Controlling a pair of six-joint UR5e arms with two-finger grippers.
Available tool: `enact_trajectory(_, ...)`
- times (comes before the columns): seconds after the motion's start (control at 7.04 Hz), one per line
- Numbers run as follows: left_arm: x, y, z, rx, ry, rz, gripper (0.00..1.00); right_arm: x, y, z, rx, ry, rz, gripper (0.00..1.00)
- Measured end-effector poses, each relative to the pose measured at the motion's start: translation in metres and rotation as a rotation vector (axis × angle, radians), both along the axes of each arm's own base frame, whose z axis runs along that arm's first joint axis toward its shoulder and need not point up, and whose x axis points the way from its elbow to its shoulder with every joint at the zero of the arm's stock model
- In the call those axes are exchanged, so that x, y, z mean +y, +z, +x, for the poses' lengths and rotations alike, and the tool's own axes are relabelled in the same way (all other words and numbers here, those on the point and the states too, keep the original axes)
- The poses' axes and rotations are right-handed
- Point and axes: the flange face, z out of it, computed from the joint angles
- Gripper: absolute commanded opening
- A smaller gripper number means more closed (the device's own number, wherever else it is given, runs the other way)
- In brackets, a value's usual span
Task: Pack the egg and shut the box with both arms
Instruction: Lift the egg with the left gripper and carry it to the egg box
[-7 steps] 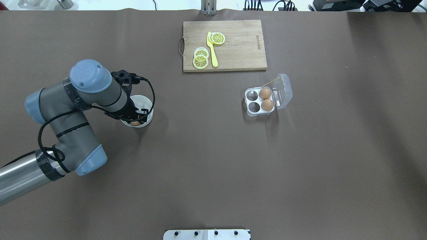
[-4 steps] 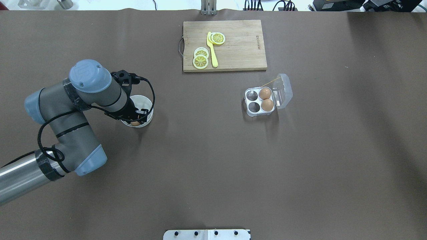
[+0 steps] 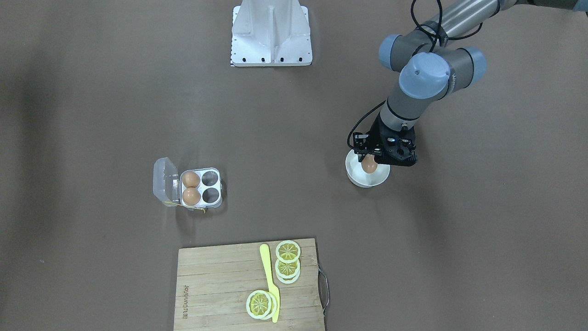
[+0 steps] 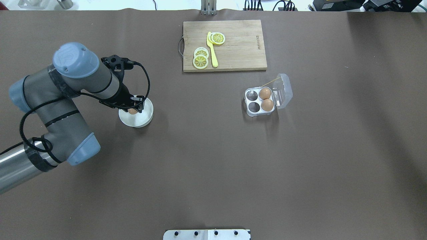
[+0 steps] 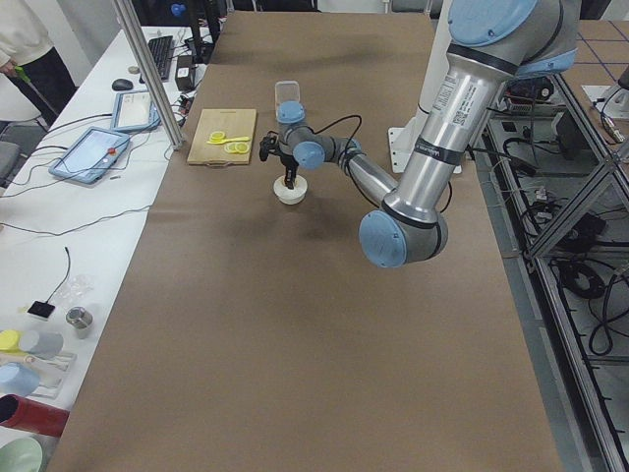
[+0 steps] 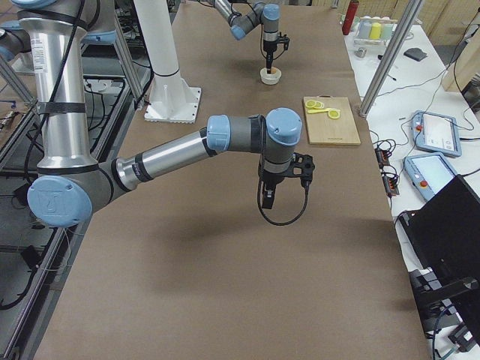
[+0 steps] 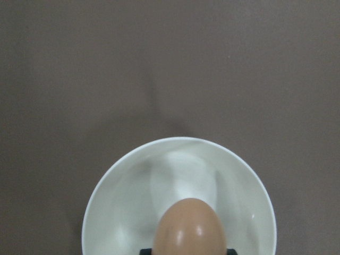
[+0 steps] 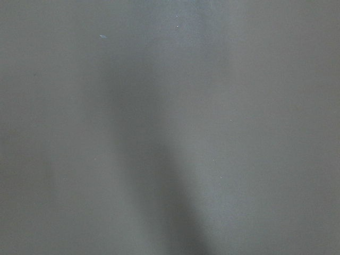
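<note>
Tan egg [image 3: 369, 164] upright above bowl [image 3: 367, 184], clear box [image 3: 211, 194] open, 2 eggs [image 3: 190, 179] inside

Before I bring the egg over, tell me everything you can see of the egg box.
The box is a small square carton that looks like clear plastic, with four round cells. Its hinged transparent lid is open, leaning outward on the side toward the robot's right. The two cells beside the hinge hold brown eggs; the two away from it are empty. A thin yellow string shows at the far corner by the lid. It sits flat on the brown table, with no gripper at it.
</note>
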Motion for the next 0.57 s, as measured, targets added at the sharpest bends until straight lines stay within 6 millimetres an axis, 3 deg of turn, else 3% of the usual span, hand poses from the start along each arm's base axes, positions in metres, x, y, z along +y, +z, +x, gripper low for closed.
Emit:
enact_trajectory(0.28,-0.014,-0.031,-0.019,0.04,-0.045,0.04,0.0,-0.002,-0.003,0.0,-0.003,0.0,0.005,1.0)
enact_trajectory(0.57,-0.026,-0.074,-0.017,0.079,-0.139,0.099,0.0,-0.002,-0.005,-0.001,-0.018,0.0,0.007,1.0)
